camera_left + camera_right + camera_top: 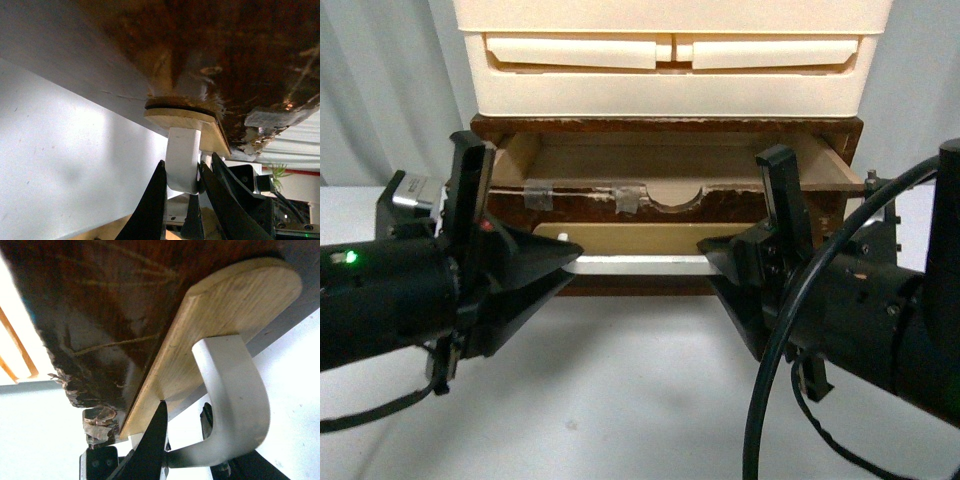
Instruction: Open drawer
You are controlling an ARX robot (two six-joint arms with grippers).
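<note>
While both arms reach in from the near corners of the white counter (640, 400), the drawer (740, 207) sits at the middle of the counter's far edge, under a stack of cream plastic drawers (670, 90). It stands partly out of its dark wooden frame, so its pale inside floor shows from above. Its worn brown front has a half-round notch (675, 200) in the top edge, with two tape pieces (538, 193) stuck beside the notch, towards the counter's left side.

Low on the front, a tan oval plate (640, 238) carries the white bar handle (640, 264), which runs parallel to the far edge. The left gripper (572, 256) meets the bar at its left end and the right gripper (708, 252) meets it at its right end.

Seen from the left wrist, the black fingers (155, 200) are drawn in on either side of the handle's curved end (182, 160), pressing against it just below the plate (185, 120). From the right wrist, the fingers (156, 440) likewise close around the bar where it bends (235, 390) towards the plate (225, 320); the far finger is mostly hidden behind the bar.
</note>
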